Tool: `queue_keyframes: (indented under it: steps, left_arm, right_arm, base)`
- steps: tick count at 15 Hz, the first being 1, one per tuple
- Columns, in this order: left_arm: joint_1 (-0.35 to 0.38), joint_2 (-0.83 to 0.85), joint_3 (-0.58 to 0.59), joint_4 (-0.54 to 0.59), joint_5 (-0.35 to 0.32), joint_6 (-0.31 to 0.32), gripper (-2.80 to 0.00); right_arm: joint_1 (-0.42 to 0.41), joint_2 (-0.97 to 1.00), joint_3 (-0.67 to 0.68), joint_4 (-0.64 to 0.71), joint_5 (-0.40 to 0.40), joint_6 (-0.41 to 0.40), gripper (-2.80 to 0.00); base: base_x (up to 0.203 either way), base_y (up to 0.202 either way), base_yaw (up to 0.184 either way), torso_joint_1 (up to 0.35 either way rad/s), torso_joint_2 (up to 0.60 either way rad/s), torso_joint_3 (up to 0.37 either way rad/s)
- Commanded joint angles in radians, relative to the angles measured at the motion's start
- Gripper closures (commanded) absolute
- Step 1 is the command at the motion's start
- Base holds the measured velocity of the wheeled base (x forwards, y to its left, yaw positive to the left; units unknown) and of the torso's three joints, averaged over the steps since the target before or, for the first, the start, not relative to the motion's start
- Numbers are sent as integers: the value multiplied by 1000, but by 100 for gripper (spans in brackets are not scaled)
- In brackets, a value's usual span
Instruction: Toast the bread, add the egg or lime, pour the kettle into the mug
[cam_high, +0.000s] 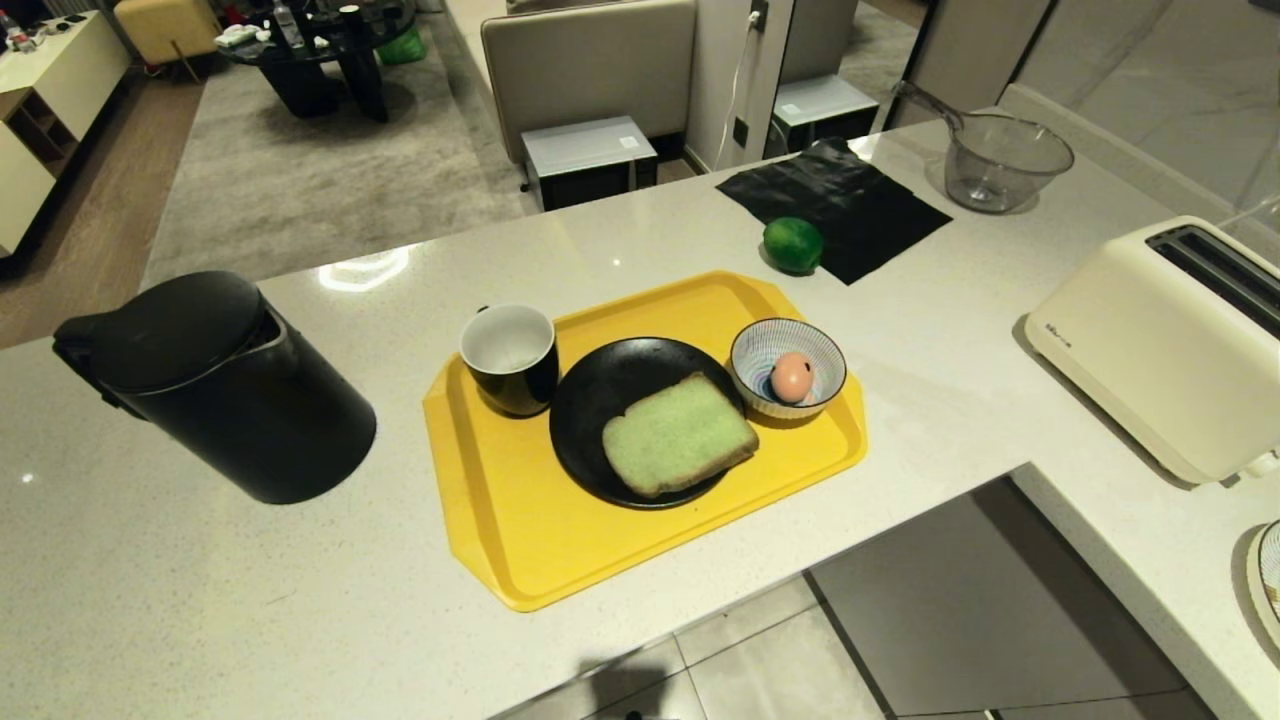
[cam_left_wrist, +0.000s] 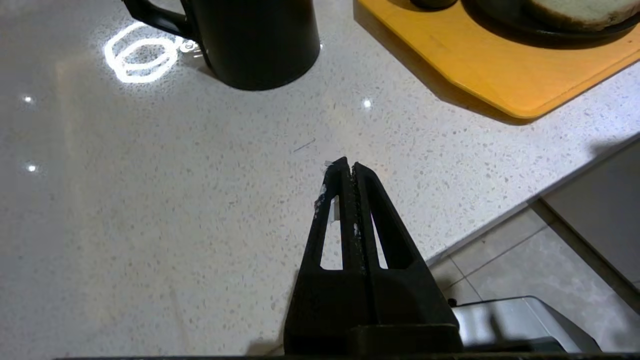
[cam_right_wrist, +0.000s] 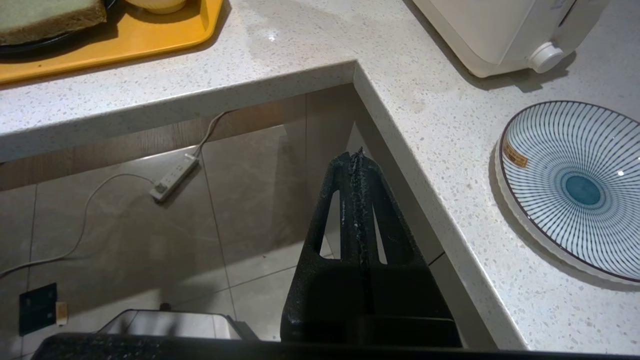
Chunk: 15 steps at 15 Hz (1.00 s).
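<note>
A big speckled stone counter (cam_high: 200, 560) is shaped like an L. On it lies a flat yellow plastic tray (cam_high: 520, 540) with cut-off corners and a low raised rim.

On the tray sits a round black plate (cam_high: 590, 430), and the bread (cam_high: 678, 433) lies flat on it. The bread is a thick square slice with a soft green face and a brown crust. Just beside the plate, on the left, stands the mug (cam_high: 510, 357), shiny black outside and white inside. On the right of the plate is a small blue-and-white striped bowl (cam_high: 788, 366), and the pink-brown egg (cam_high: 790, 377) rests in it.

The lime (cam_high: 793, 245) is round, green and shiny. It sits behind the tray, touching the edge of a flat black cloth (cam_high: 840, 200). A clear strainer bowl (cam_high: 1005, 160) is farther back.

The tall dull-black kettle (cam_high: 225, 385) stands well to the left of the tray, with bare counter around it. A smooth cream toaster (cam_high: 1160, 340) sits on the right part of the counter, and a striped plate (cam_right_wrist: 575, 187) lies near it.

The left gripper (cam_left_wrist: 348, 167) hangs over bare counter near the front edge, its two black fingers pressed tight together, holding nothing. The right gripper (cam_right_wrist: 356, 156) hangs over the tile floor in the counter's inner corner, fingers also pressed tight together and empty.
</note>
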Motion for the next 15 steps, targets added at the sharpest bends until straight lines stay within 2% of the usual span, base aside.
queue_keyframes:
  steps: [1,3,4,6,8,11,15]
  left_arm:
    - [0,2,-1,13,7,-34,0]
    - [0,2,-12,59,54,-124,0]
    - [0,2,-9,47,57,-101,0]
    - [0,2,-4,89,47,23,0]
    - [0,1,-11,112,32,14,0]
    - [-3,1,-1,67,48,-55,0]
    - [-3,1,-1,68,50,-61,0]
  right_arm:
    - [0,2,26,-1,0,-1,0]
    - [0,2,26,-2,0,1,0]
    - [0,2,26,-2,0,-1,0]
    - [0,2,26,-1,0,0,0]
    - [0,2,26,-1,0,-1,0]
    - [0,2,26,-1,0,1,0]
    - [0,2,26,-1,0,0,0]
  base:
    - [0,0,0,0,0,0]
    - [0,0,0,0,0,0]
    - [0,0,0,0,0,0]
    - [0,0,0,0,0,0]
    - [0,0,0,0,0,0]
    - [0,0,0,0,0,0]
    - [0,0,0,0,0,0]
